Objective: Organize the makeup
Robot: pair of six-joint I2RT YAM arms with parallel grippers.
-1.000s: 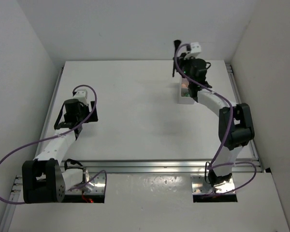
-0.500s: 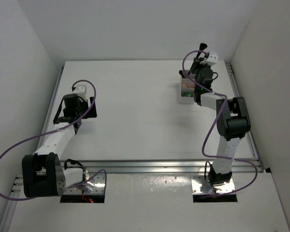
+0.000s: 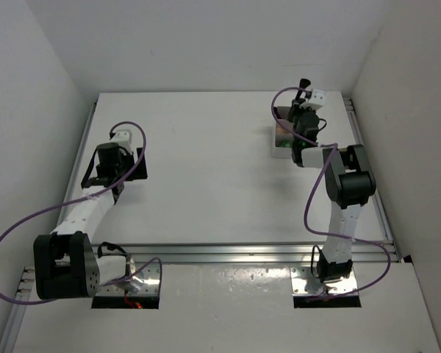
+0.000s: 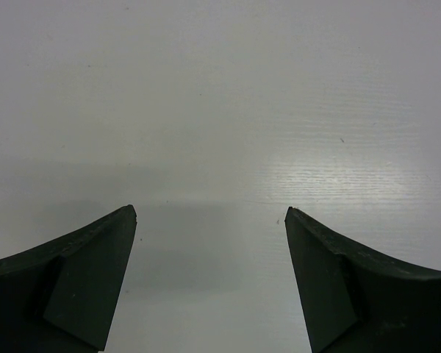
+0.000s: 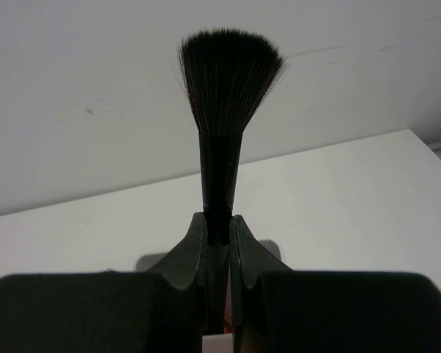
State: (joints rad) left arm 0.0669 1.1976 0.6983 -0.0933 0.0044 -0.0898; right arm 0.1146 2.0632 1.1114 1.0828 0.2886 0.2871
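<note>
My right gripper is shut on a black-handled brush, bristles fanned upward. In the top view the right gripper stands over the white two-compartment box at the table's far right, with the brush head sticking up behind it. Peach and green makeup shows in the box; most of it is hidden by the wrist. My left gripper is open and empty over bare white table; in the top view it sits at the left side.
White walls close the table at the back and on both sides. A metal rail runs along the near edge. The right arm's elbow is folded up near the right wall.
My right gripper with the brush has swung from the box's left end to its right, then settled lower and closer over the box. The left arm drew back slightly, then held still.
</note>
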